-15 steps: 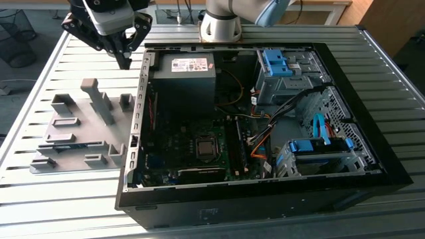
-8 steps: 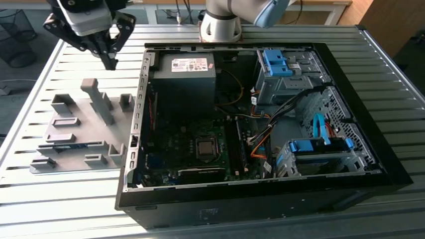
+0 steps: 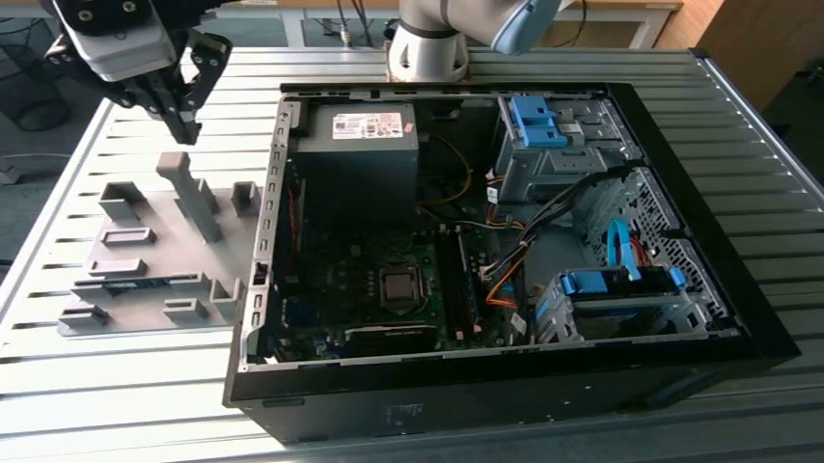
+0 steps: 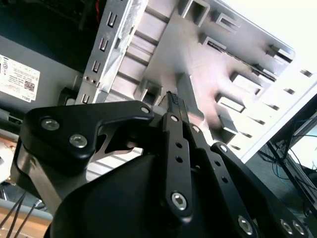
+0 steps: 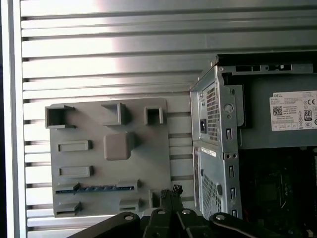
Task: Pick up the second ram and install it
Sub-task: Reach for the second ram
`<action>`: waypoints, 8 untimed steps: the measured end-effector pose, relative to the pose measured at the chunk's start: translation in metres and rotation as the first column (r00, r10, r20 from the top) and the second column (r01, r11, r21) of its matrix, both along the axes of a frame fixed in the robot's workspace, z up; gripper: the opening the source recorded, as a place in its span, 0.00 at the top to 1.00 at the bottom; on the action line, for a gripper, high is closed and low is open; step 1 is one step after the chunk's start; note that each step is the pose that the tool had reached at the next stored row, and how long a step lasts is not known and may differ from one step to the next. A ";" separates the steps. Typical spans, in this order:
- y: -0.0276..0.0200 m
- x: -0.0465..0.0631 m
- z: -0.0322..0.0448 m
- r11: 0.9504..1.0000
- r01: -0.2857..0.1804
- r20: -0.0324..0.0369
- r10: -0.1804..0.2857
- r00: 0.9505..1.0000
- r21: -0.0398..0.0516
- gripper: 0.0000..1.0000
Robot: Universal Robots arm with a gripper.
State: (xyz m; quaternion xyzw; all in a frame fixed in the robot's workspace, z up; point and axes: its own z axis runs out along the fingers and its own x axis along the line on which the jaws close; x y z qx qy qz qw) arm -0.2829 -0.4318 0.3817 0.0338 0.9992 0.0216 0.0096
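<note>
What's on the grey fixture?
The ram lies in a slot on the fixture, among moulded blocks. The fingers cover the fixture's corner nearest the case, so that bit cannot be seen.

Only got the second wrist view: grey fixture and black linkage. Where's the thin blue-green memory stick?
Observer: First wrist view: the second ram, a thin blue-green stick, sits in a slot of the grey plastic fixture plate.
Operator: Gripper on it?
Observer: No. Exterior view: the black gripper hangs above the plate, jaws shut, empty.
Operator: Target slots?
Observer: Exterior view: the long black motherboard slots run beside the square processor socket, on the exterior view's right of it.
</note>
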 end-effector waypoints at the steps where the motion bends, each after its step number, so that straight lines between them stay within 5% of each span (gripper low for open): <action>1: -0.0016 -0.001 -0.0002 1.000 -0.001 0.000 0.001 1.000 0.000 0.90; 6: -0.0048 -0.010 -0.0015 1.000 -0.009 0.000 0.009 1.000 -0.001 0.90; 8: -0.0047 -0.010 -0.0017 1.000 -0.026 -0.003 0.026 1.000 -0.010 0.90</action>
